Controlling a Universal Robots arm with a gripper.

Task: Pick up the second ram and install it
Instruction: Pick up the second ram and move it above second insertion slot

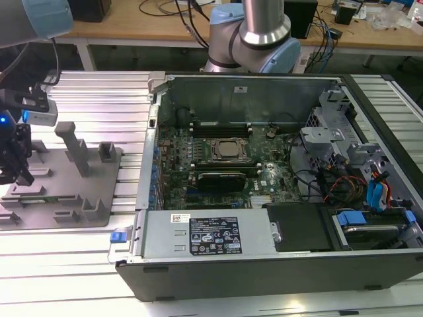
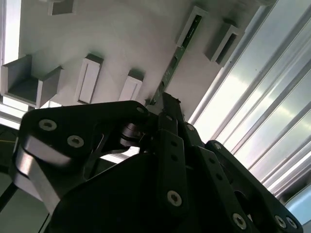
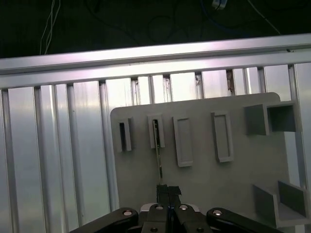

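Grey plate [image 1: 63, 190] at nine o'clock of the computer [image 1: 264, 271] in the exterior view; claw [image 3: 168, 187] pinches the ram stick [image 3: 159, 156].

A grey plastic fixture plate [image 1: 63, 191] lies at the edge of the ribbed aluminium worktop [image 1: 99, 99] on the exterior view's left, with an open black computer case [image 1: 264, 271] beside it. A slim green ram [image 3: 159, 162] stands slotted on the plate, gripped in the claw [image 3: 168, 190].

Gripper [image 1: 20, 177] over grey fixture [image 1: 66, 193] — open case [image 1: 264, 267] well apart.
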